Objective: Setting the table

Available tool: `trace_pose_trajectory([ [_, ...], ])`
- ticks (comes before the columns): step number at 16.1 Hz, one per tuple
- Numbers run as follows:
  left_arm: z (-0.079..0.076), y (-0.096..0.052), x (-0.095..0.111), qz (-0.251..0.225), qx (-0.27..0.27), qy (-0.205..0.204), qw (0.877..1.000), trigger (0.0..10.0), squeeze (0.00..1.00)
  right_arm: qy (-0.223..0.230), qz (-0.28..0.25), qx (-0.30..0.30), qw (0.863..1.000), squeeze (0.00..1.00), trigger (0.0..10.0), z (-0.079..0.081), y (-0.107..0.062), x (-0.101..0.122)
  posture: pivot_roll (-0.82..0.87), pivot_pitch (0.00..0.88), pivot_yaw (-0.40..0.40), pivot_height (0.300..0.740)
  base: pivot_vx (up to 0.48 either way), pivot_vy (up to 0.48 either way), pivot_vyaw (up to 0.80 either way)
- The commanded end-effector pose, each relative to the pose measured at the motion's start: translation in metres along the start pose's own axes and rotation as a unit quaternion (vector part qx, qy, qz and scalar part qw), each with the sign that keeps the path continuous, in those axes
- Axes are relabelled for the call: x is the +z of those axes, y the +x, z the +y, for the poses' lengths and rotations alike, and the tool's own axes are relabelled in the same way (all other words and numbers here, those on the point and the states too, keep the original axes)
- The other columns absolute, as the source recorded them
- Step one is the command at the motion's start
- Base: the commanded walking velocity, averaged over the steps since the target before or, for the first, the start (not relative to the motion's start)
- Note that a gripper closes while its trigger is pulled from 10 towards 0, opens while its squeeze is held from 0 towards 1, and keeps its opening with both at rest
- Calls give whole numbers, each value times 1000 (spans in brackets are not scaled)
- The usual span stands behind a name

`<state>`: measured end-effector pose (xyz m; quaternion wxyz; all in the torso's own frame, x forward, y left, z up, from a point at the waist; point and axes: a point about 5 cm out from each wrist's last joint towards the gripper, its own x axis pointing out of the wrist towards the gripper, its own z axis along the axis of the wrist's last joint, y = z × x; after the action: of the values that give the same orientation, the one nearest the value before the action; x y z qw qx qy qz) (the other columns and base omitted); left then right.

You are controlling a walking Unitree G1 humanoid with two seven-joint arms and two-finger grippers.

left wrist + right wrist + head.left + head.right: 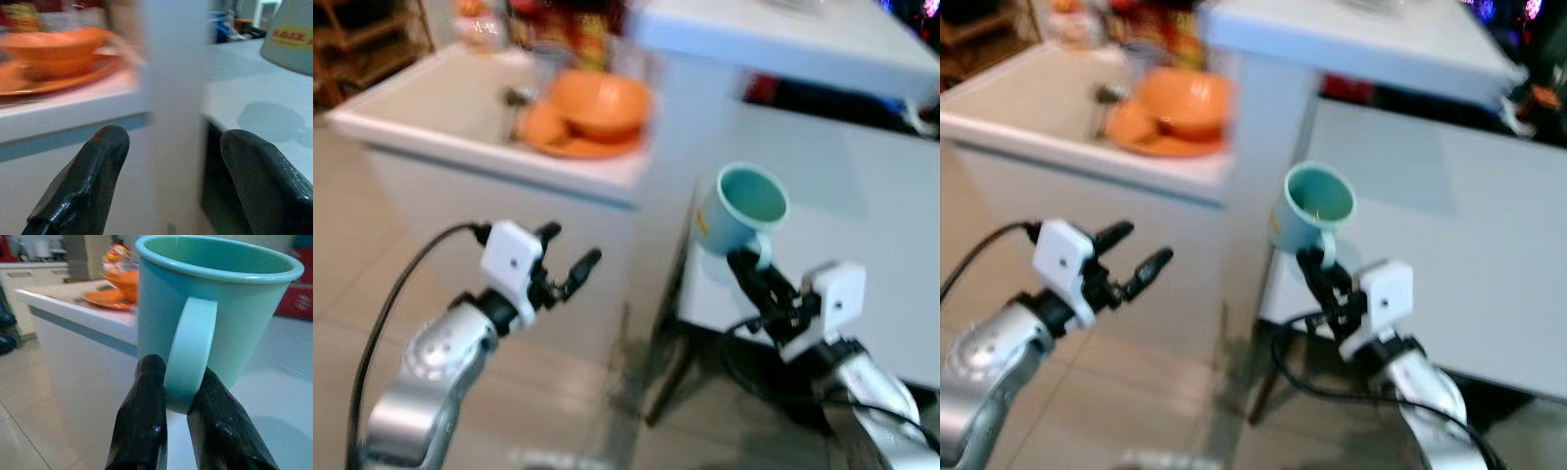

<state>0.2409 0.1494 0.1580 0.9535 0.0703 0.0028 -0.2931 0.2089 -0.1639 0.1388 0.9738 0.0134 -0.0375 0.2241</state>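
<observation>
Your right tool pinches the handle of the mug, held in the air at the near edge of the white table; it is not yet set down. The left tool is spread and carries nothing. Orange dishes wait on the other table. A narrow gap lies between the 2 tables.

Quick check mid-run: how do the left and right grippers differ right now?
The right gripper is shut on the teal mug, pinching its handle and holding it upright over the white table's edge; the left gripper holds nothing. The left gripper's fingers stand apart, while the right gripper's are closed. The left gripper points toward the counter with the orange dishes. Both have two black fingers.
</observation>
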Motion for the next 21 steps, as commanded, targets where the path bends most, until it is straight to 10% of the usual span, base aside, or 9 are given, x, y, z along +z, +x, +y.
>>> trace_pose_trajectory([
  [1, 1, -1, 5, -7, -6, 9, 1000, 10000, 0, -5, -17, -1, 1000, 0, 10000, -2, 0, 6, 39, 33, -35, 740, 0, -480, 0],
  [6, 0, 1, 4, -8, -13, 11, 1000, 10000, 0, -11, -11, -25, 1000, 0, 10000, -6, -1, 3, 34, 25, -31, 740, 0, -480, 0],
  [11, 29, 28, 8, -14, 125, 53, 991, 10000, 0, 21, -35, -188, 981, 0, 10000, -24, 23, 17, 28, 0, -16, 740, 0, -480, 0],
  [15, 29, 51, 3, 12, 167, 30, 985, 10000, 0, 12, -2, -220, 976, 0, 10000, -32, 37, 17, 18, 0, -3, 740, 0, -480, 0],
  [21, 34, 47, 9, 7, 175, 51, 983, 10000, 0, 20, -20, -219, 975, 0, 10000, -31, 46, 33, 23, 0, 5, 740, 0, -480, 0],
])
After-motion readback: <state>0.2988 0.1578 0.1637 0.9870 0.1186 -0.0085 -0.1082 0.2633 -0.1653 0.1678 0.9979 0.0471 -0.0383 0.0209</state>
